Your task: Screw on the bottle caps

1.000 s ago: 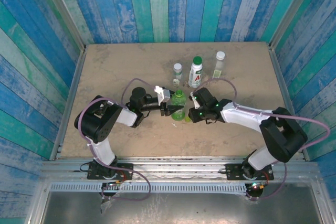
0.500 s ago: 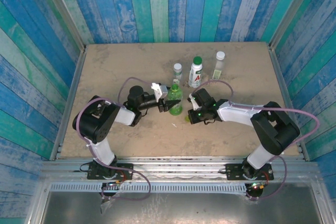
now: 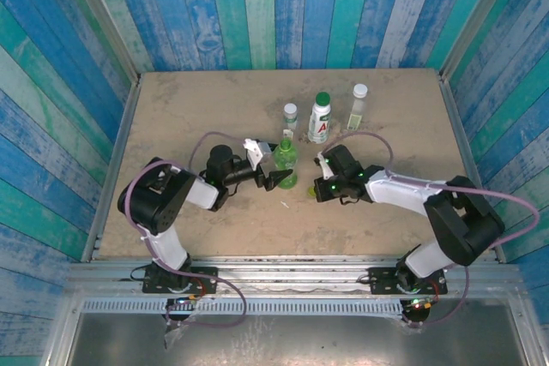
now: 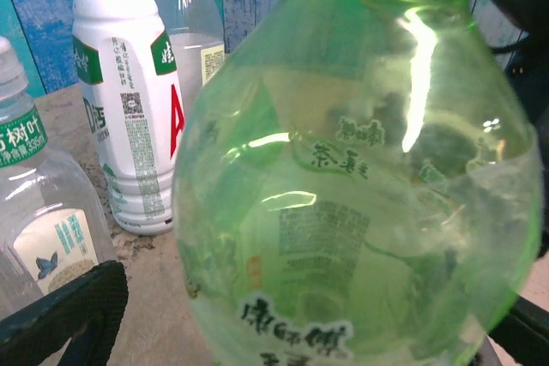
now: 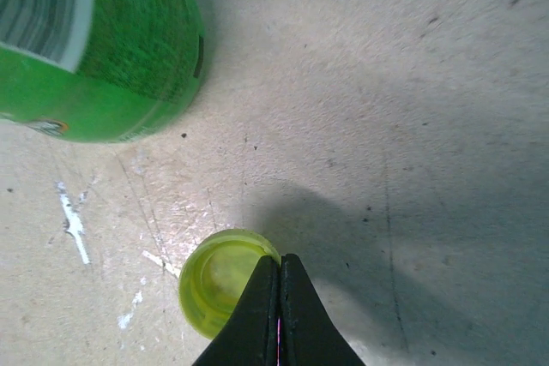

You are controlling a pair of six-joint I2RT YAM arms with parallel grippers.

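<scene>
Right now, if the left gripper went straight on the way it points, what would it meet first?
The green bottle. It stands directly ahead of the open left gripper, framed by its fingers; how near is unclear. The white labelled bottle stands off that line.

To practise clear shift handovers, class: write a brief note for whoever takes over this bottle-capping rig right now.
Left gripper: open, jaws either side of the green bottle, not clamping it.
Right gripper: shut, tips at the rim of the yellow-green cap, which lies open side up on the table beside that bottle.
Done: short clear bottle, white bottle and tall clear bottle stand capped at the back.
To do: pick up the cap and screw it onto the green bottle.
</scene>
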